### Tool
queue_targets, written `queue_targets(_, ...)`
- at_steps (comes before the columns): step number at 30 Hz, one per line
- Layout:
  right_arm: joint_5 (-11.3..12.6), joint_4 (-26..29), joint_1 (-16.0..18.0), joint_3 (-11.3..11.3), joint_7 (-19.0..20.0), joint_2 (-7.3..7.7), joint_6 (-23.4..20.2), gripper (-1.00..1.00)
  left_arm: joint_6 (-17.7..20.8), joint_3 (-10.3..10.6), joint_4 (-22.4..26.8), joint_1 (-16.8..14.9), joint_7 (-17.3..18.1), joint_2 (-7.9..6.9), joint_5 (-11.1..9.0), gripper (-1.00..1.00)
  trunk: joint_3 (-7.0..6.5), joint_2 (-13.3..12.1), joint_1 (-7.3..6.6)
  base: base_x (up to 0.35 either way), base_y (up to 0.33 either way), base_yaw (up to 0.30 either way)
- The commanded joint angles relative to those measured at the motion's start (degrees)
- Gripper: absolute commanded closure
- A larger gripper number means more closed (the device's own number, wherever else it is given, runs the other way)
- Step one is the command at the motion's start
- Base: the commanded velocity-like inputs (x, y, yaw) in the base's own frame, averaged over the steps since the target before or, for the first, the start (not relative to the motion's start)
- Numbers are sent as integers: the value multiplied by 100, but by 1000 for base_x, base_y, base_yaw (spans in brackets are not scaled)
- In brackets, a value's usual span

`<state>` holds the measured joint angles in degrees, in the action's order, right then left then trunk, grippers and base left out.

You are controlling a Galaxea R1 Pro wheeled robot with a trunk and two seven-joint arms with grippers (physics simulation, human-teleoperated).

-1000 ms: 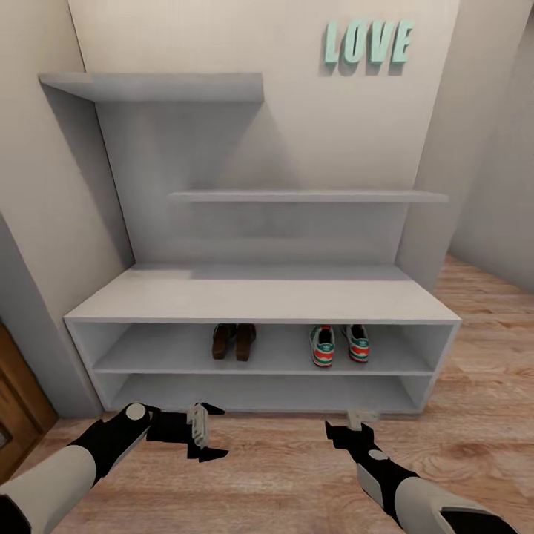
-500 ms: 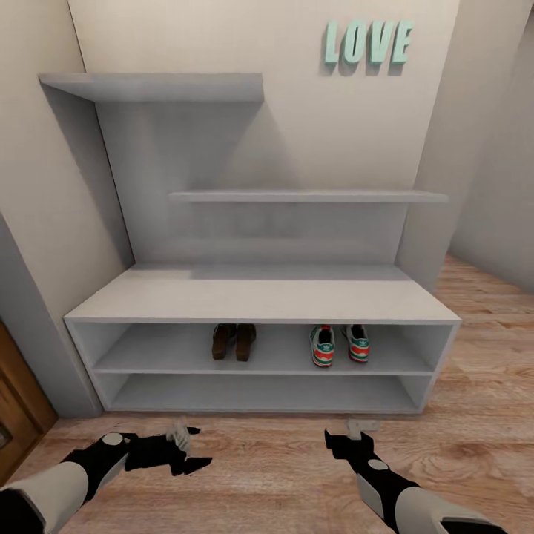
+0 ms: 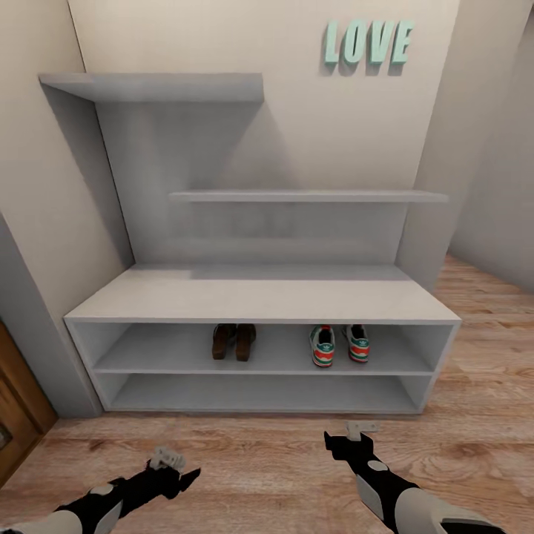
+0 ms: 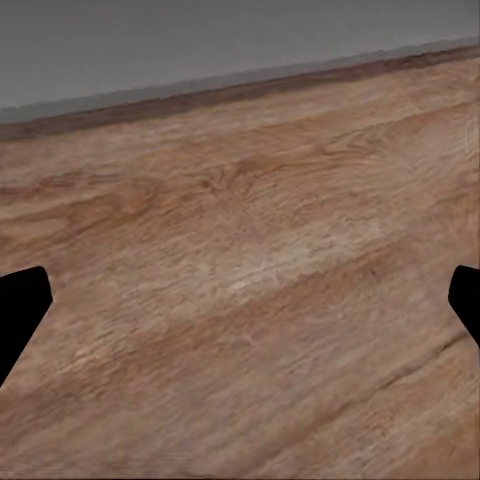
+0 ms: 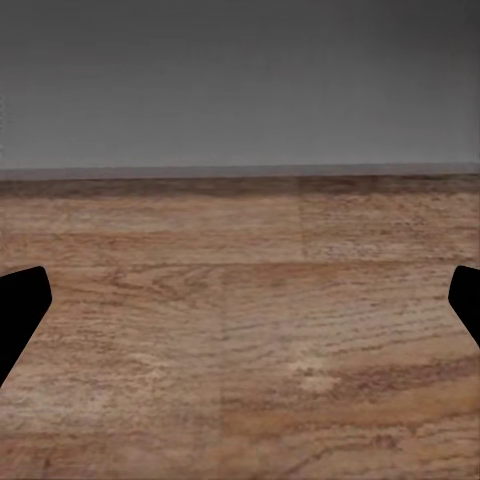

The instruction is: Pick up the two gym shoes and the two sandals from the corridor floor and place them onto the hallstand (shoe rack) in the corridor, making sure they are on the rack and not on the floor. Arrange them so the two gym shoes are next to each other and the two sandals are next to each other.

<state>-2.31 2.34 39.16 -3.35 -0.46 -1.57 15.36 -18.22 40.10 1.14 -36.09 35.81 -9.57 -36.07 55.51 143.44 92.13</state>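
Note:
The white hallstand (image 3: pixel 259 293) stands against the wall straight ahead, with two stepped wall shelves above it. On its upper open shelf the two dark brown sandals (image 3: pixel 233 341) sit side by side left of centre. The two gym shoes (image 3: pixel 339 345) sit side by side to their right, heels toward me. My left gripper (image 3: pixel 176 469) hovers low over the corridor floor (image 3: pixel 267 460), open and empty. My right gripper (image 3: pixel 348 436) hangs just in front of the rack's base, also open and empty. Both wrist views show bare planks between widely spread black fingertips (image 4: pixel 18 305) (image 5: pixel 20 300).
A brown wooden door (image 3: pixel 18 415) borders the floor at the far left. Teal LOVE letters (image 3: pixel 367 42) hang on the wall above. A wall corner (image 3: pixel 430 222) rises to the right of the rack, and wood floor (image 3: pixel 489 348) runs on past it.
My left arm has drawn back toward me, its gripper moving away from the rack's base and lower in the head view. The right arm and the shoes have stayed put.

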Motion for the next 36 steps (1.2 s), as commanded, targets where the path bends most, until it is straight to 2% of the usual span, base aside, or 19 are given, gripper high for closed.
queue_targets(1, -24, -6, 4, -36, -6, -2, 20, -100, -23, 25, 0, 111, -491, 130, -309, -100, 5, 2, -2, 0, 0, 0)
queue_targets(2, -24, -6, 4, -37, -6, -2, 20, -100, -23, 25, 0, 143, -669, 166, -415, -100, 5, 2, -2, 0, 0, 0)
queue_targets(3, -24, -6, 4, -36, -6, -2, 20, -100, -23, 25, 0, 193, -1042, 228, -642, -100, 5, 2, -2, 0, 0, 0)
queue_targets(4, -24, -6, 4, -35, -6, -2, 20, -100, -23, 25, 0, 212, -1231, 254, -760, -100, 5, 2, -2, 0, 0, 0)
queue_targets(6, -24, -6, 4, -34, -10, -2, 16, -100, -28, 25, 2, 256, -1830, 321, -1176, -100, 5, 2, -2, 0, 0, 0)
queue_targets(8, -24, -6, 4, -36, -14, -2, 14, -100, -30, 29, 5, 271, -2050, 344, -1360, -100, 5, 2, -2, 0, 0, 0)
queue_targets(11, -24, -6, 4, -34, -21, -2, 12, -100, -26, 31, 4, 281, -2209, 361, -1493, -100, 5, 2, -2, 0, 0, 0)
queue_targets(16, -24, -6, 4, -34, -24, 3, 11, -100, -24, 31, 1, 289, -2285, 366, -1554, -100, 5, 2, -2, 0, 0, 0)
queue_targets(36, -24, -6, 4, -34, -24, 7, 11, -100, -15, 33, 0, 295, -2306, 363, -1561, -100, 5, 2, -2, 0, 0, 0)
